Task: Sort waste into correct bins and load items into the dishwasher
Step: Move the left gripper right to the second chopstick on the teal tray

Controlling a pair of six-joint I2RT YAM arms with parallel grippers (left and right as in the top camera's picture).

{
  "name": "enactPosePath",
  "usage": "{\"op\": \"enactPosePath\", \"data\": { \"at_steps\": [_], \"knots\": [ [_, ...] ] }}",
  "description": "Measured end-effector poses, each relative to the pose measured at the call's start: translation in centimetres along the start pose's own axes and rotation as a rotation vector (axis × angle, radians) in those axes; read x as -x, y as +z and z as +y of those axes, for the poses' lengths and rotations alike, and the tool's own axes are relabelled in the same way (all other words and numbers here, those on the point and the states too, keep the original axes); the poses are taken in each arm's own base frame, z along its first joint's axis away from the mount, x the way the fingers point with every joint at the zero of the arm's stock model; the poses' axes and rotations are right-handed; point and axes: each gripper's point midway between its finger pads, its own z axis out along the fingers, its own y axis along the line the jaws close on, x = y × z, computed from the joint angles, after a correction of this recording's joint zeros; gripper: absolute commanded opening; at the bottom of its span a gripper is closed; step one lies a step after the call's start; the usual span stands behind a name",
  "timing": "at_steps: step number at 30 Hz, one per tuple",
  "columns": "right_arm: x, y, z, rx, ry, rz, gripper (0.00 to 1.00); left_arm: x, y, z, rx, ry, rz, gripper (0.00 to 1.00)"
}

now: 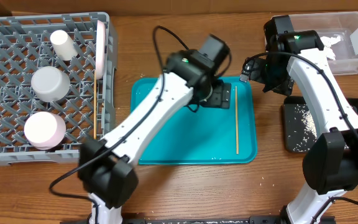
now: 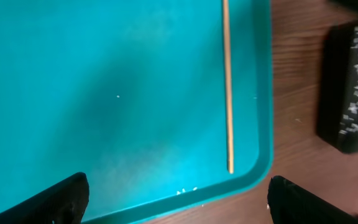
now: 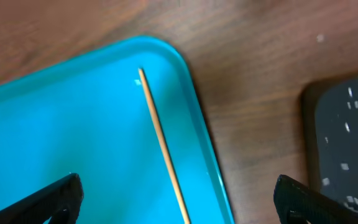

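One wooden chopstick lies along the right side of the teal tray; it also shows in the left wrist view and the right wrist view. My left gripper is open and empty above the tray, left of the chopstick. My right gripper is open and empty above the tray's far right corner. The grey dish rack holds a white cup, a white bowl, a pinkish bowl, a plate on edge and a second chopstick. The red wrapper is out of view.
A clear tub at the back right holds white tissue. A black tray with scattered rice grains sits right of the teal tray, partly under my right arm. A few grains lie on the teal tray.
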Motion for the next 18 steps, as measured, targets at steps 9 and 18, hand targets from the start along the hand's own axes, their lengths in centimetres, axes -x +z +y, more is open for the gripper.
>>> {"op": "enactPosePath", "data": {
  "at_steps": [9, 18],
  "knots": [
    [3.2, -0.3, -2.6, -0.083, 0.024, -0.121, 1.00, -1.5, 5.8, -1.4, 0.055, -0.049, 0.069, 0.89],
    [4.7, -0.7, -9.5, -0.085, 0.203, -0.097, 1.00, -1.6, 10.5, -5.5, 0.020, -0.036, 0.010, 0.87]
  ]
}}
